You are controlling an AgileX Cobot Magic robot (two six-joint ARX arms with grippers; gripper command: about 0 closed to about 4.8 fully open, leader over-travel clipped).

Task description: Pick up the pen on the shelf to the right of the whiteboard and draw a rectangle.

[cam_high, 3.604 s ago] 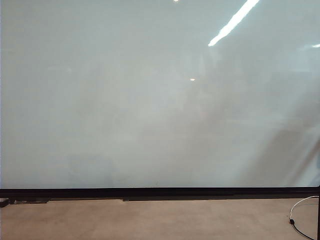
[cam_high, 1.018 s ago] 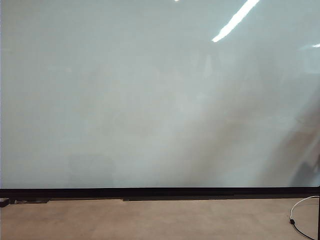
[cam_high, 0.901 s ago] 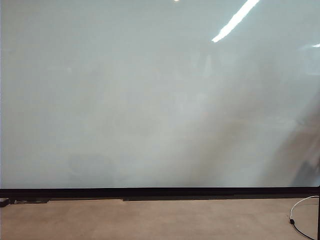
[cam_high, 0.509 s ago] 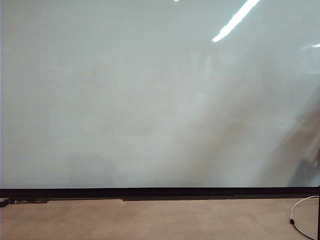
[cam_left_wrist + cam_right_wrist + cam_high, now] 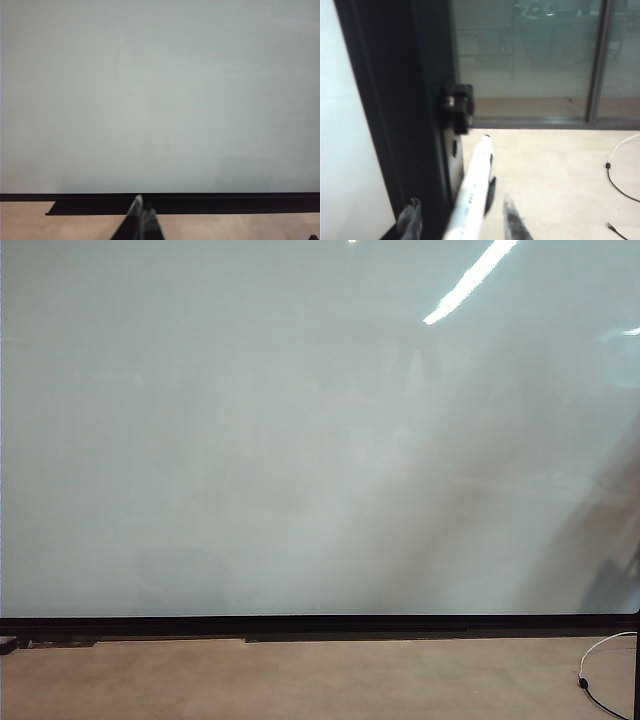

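The whiteboard (image 5: 300, 440) fills the exterior view, blank and glossy, with a black bottom edge; no rectangle shows on it and neither gripper appears there. In the right wrist view the pen (image 5: 474, 192), white with dark lettering, points away beside the board's black side frame (image 5: 395, 100). My right gripper (image 5: 462, 220) is open, one finger on each side of the pen with gaps showing. The shelf under the pen is mostly hidden. My left gripper (image 5: 142, 210) hangs shut and empty before the board's bottom edge.
A black bracket (image 5: 456, 107) sticks out from the frame just beyond the pen's tip. A white cable (image 5: 600, 655) lies on the beige floor at the right. Behind stands a glass wall with dark posts (image 5: 595, 60).
A dim dark reflection has appeared low at the board's right edge in the exterior view. My right gripper has moved and turned a little.
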